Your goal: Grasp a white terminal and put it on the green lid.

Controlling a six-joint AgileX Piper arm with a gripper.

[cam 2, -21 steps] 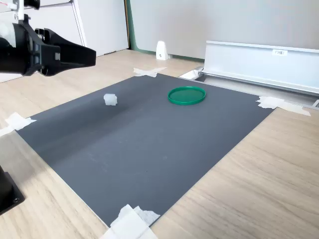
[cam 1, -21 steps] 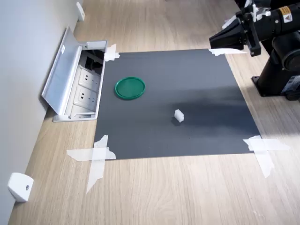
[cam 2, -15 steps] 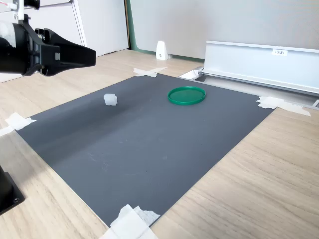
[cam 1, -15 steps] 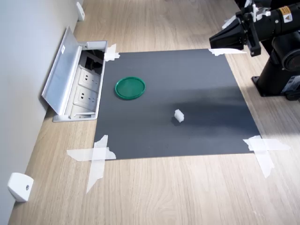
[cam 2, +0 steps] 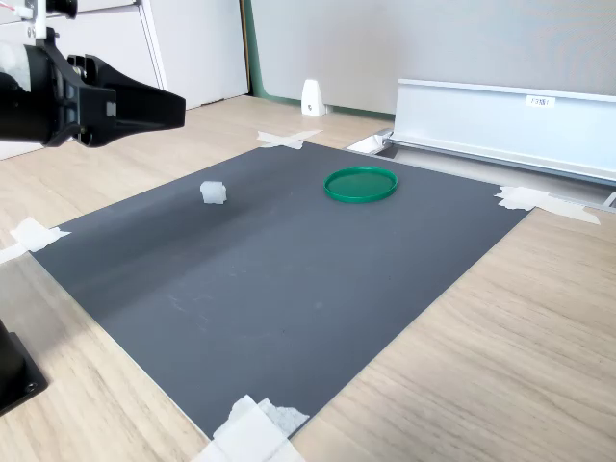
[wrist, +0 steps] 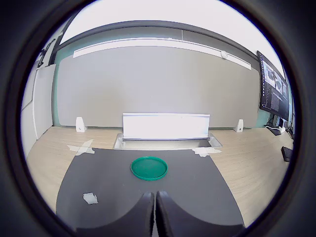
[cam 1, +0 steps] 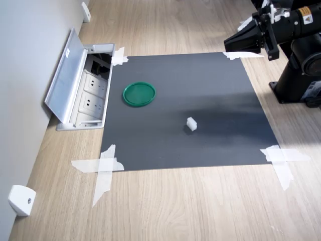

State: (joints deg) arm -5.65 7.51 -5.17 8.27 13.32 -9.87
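Observation:
The white terminal [cam 1: 191, 123] [cam 2: 214, 192] [wrist: 90, 198] lies alone on the dark grey mat [cam 1: 210, 135], a small blocky piece. The green lid [cam 1: 139, 94] [cam 2: 360, 184] [wrist: 149, 168] sits flat on the mat nearer the wall, empty. My gripper [cam 1: 228, 44] [cam 2: 179, 107] [wrist: 155, 207] hangs high above the mat's corner by the arm's base, well away from both. Its black fingers [wrist: 146, 212] are pressed together with nothing between them.
An open floor socket box with a raised metal flap [cam 1: 67, 75] [cam 2: 500, 120] lies beside the mat. White tape strips [cam 1: 103, 168] hold the mat's corners. White wedge pieces [cam 1: 20, 200] [cam 2: 311, 98] stand along the wall. The arm's black base [cam 1: 298, 80] stands off the mat.

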